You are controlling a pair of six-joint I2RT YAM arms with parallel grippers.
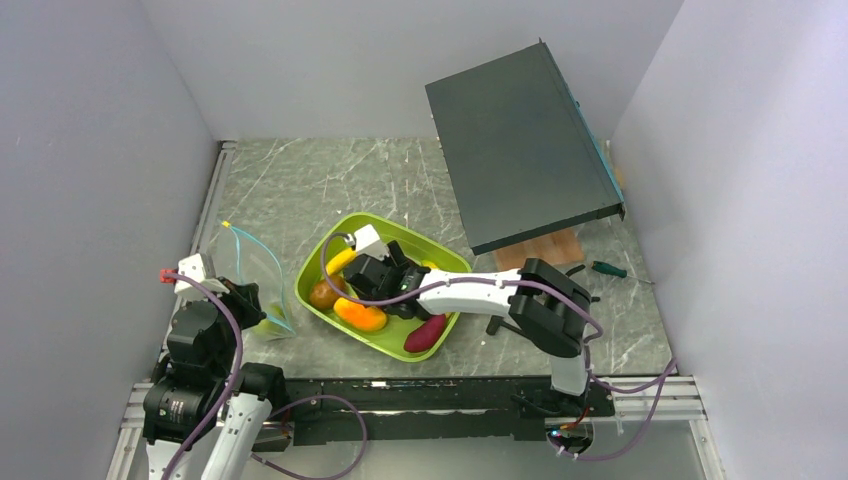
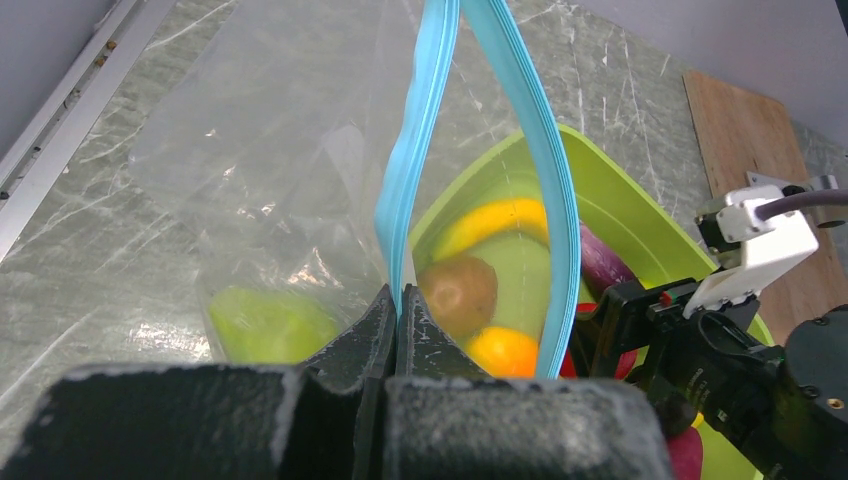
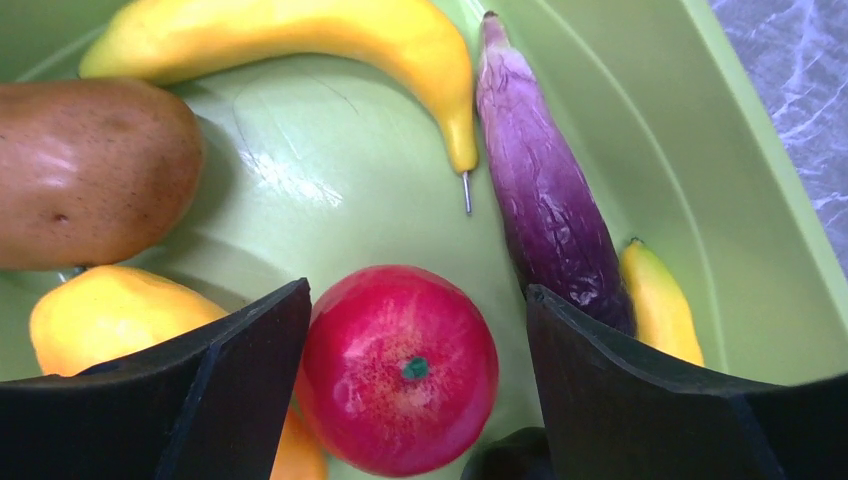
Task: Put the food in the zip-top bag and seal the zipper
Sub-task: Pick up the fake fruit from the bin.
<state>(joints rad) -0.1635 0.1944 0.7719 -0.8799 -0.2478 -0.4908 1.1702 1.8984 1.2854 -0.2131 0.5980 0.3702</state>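
The clear zip-top bag (image 1: 250, 275) stands at the table's left with its blue zipper (image 2: 410, 170) spread open; a green pear (image 2: 265, 322) lies inside it. My left gripper (image 2: 398, 296) is shut on one zipper strip at the bag's mouth and holds it up. My right gripper (image 3: 415, 330) is open inside the lime-green tray (image 1: 440, 258), its jaws either side of the red apple (image 3: 400, 365); the left jaw touches it, the right stands apart. Around it lie a yellow banana (image 3: 300, 40), a purple eggplant (image 3: 545, 200), a brown piece (image 3: 85, 170) and an orange piece (image 3: 105, 320).
A magenta piece (image 1: 427, 332) lies at the tray's near corner. A dark slab (image 1: 520, 140) leans at the back right above a wooden board (image 1: 545, 250). A green-handled tool (image 1: 607, 268) lies to the right. Grey walls enclose the table.
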